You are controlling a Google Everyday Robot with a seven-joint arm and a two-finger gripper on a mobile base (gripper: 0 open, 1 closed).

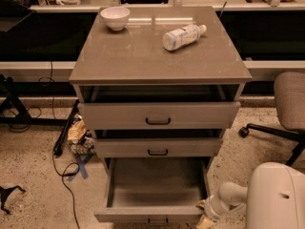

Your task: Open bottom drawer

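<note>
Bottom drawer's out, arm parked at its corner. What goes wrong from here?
1. The tool sits at the bottom drawer's front right corner; a careless retreat may snag it or shove it back in.
2. The bottle lies on its side on the cabinet top; any jolt might roll it off.
</note>
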